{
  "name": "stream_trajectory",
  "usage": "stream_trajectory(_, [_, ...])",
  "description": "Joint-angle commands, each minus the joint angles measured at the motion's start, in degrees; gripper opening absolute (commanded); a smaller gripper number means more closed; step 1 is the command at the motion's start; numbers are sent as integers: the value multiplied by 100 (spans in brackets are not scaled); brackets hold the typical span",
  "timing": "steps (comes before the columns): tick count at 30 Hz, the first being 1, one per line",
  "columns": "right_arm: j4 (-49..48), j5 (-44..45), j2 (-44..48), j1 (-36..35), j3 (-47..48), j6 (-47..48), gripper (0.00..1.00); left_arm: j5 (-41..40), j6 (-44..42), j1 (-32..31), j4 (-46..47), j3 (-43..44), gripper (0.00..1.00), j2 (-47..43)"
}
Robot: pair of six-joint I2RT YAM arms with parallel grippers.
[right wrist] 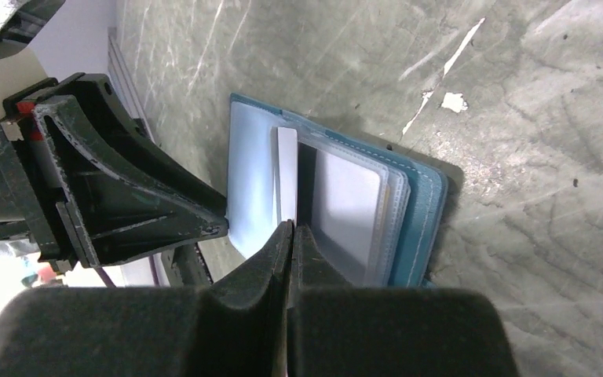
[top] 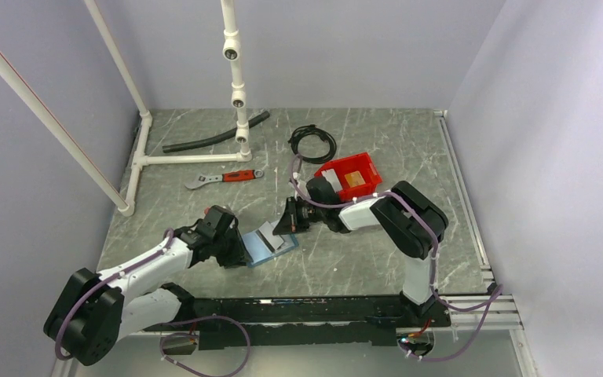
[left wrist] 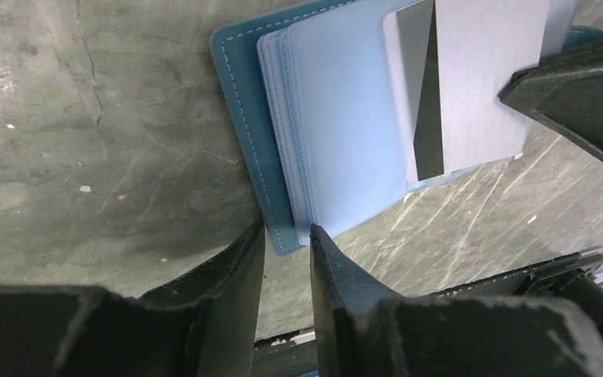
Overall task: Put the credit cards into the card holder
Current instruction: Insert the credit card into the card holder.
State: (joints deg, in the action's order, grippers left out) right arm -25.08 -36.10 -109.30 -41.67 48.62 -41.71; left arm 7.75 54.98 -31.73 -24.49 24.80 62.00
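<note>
Not even halfway, I'd say. Left pincer (left wrist: 286,233) pinches the edge of the open blue card holder (left wrist: 243,118) on the table (left wrist: 86,157). Right pincer (right wrist: 292,228) is clamped on the grey card (left wrist: 479,78), poised at a pocket but not in. The orange card (top: 353,180) seems to be waiting in the red bin (top: 369,166).

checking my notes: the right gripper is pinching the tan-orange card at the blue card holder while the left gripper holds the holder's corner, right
Wrong card: the right gripper pinches the white card, as the left wrist view shows; the tan-orange card lies in the red bin. The rest stands.
</note>
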Motion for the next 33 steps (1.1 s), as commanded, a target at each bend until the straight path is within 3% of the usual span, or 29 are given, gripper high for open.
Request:
stream_trajectory(1, [-951, 105, -179, -33, -212, -369, 0, 21, 39, 9, -5, -45, 33, -118])
stream_trajectory(6, [-1498, 396, -86, -219, -578, -1056, 0, 106, 80, 8, 170, -115, 32, -100])
stream_trajectory(9, [-1201, 838, 65, -470, -614, -970, 0, 113, 116, 8, 249, -148, 32, -100])
stream_trajectory(10, [-1013, 869, 97, -514, -575, -852, 1, 106, 118, 8, 245, -148, 32, -117])
stream_trajectory(12, [-304, 1053, 225, -587, -408, -493, 15, 88, 126, 8, 207, -149, 32, -153])
stream_trajectory(14, [513, 1378, 448, -611, -242, -17, 22, 67, 132, 10, 156, -159, 32, -227])
stream_trajectory(19, [1616, 1687, 705, -715, 24, 799, 26, 92, 162, 13, 214, -230, 32, -318])
stream_trajectory(28, [-40, 222, -67, -958, 223, 665, 29, 123, 93, 8, 549, -223, 30, 6])
stream_trajectory(33, [-254, -304, -85, -1062, 177, 1539, 35, -198, -124, 9, 382, -10, 28, 94])
